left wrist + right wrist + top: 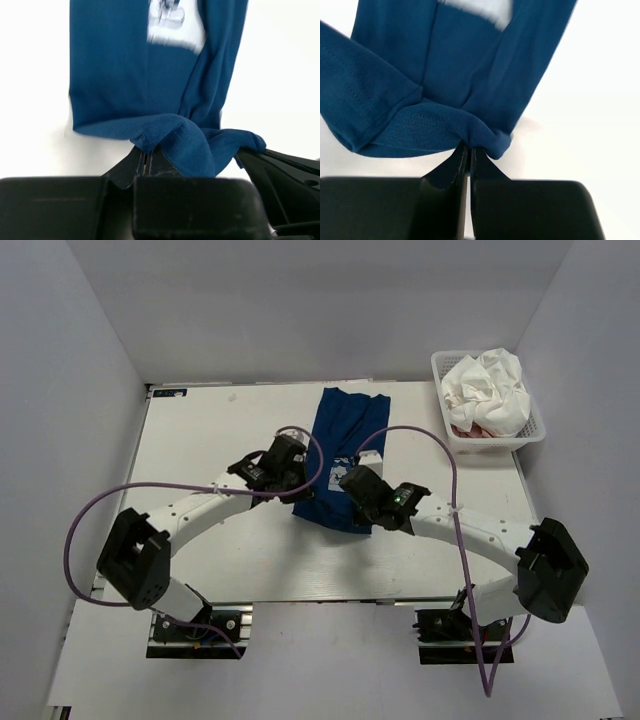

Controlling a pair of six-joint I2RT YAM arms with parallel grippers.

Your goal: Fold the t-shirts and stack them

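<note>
The navy blue t-shirt lies as a long folded strip in the middle of the table, its pale chest print showing near the middle of its width. My left gripper is shut on the shirt's near left corner. My right gripper is shut on the near right corner. Both hold the near hem lifted off the table. The white t-shirt is crumpled in the basket, and the pink t-shirt shows beneath it.
The white mesh basket stands at the back right corner of the table. Grey walls enclose the table on the left, back and right. Purple cables loop over both arms.
</note>
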